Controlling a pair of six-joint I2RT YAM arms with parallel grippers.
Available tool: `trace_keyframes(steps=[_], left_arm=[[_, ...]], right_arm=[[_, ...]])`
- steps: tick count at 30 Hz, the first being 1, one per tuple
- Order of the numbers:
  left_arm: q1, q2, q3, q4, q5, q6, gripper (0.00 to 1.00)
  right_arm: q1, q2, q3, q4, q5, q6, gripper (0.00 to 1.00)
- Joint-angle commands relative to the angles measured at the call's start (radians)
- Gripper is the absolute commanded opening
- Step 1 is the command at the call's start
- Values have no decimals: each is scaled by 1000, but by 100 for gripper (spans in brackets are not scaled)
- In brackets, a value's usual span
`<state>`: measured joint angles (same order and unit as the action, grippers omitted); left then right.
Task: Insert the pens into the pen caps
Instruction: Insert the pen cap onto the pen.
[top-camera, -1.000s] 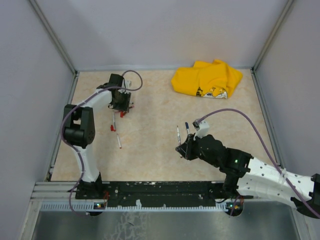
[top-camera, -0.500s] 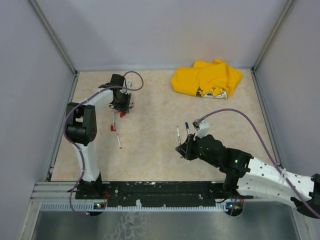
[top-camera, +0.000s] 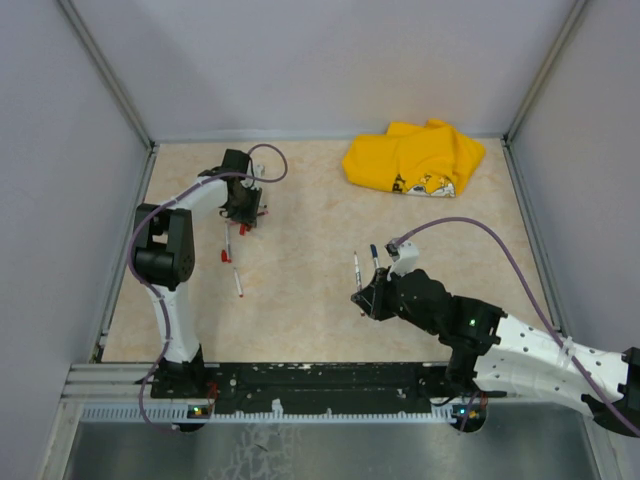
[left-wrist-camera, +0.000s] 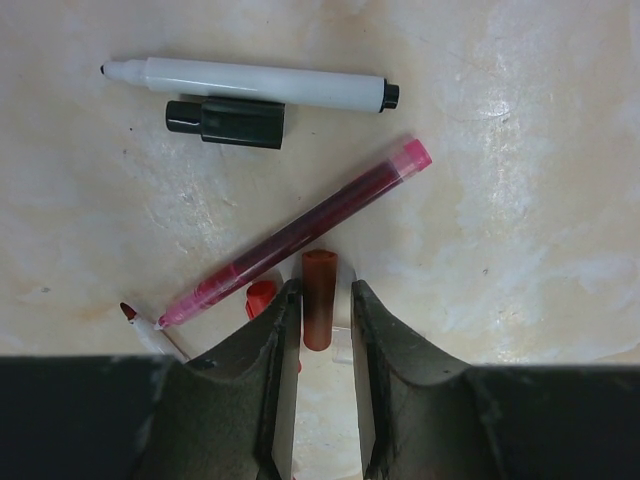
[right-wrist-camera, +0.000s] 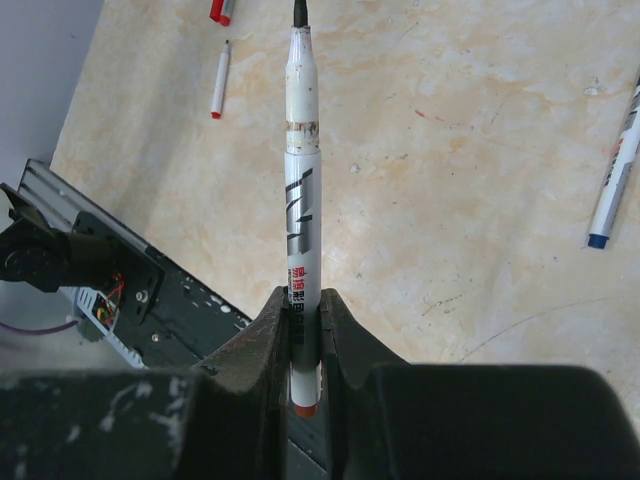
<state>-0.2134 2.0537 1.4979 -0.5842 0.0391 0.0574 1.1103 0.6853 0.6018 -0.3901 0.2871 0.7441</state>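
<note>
**Left gripper** (left-wrist-camera: 320, 292): jaws narrowly spread, straddling a red pen cap (left-wrist-camera: 318, 310) that lies on the table (left-wrist-camera: 520, 200) with its long axis toward 12 o'clock; a thin gap shows on each side of the cap, so no pinch is evident; a translucent red pen (left-wrist-camera: 300, 232) lies just beyond the cap, slanting from 8 to 2 o'clock; farther toward 12 o'clock a black cap (left-wrist-camera: 225, 122) and a white pen (left-wrist-camera: 250, 85) with a black end lie side by side.

**Right gripper** (right-wrist-camera: 303, 300): jaws pressed onto a white-barrelled pen (right-wrist-camera: 302, 180), pinching its lower barrel; the black tip points to 12 o'clock; a blue-ended pen (right-wrist-camera: 615, 170) lies on the table at 3 o'clock.
</note>
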Motion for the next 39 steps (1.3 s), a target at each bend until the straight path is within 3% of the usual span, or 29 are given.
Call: trace_keyframes(steps=[1,8,16,26,39], left_arm=[[3,40,5,-21,-7,16,32],[1,12,1,-29,-28,0,23],[-49,-149,-55,-2,-29,23,20],[-353,-360,-199,50,17,-32,20],[-664,-620,-552,346,149,-340,19]], right_arm=[[0,-5,35,27,19,4,0],[0,-10,35,27,16,5,0],[0,-38,32,10,33,12,0],[0,-167,21,-50,161,53,0],[1,-342,-10,-147,255,108,0]])
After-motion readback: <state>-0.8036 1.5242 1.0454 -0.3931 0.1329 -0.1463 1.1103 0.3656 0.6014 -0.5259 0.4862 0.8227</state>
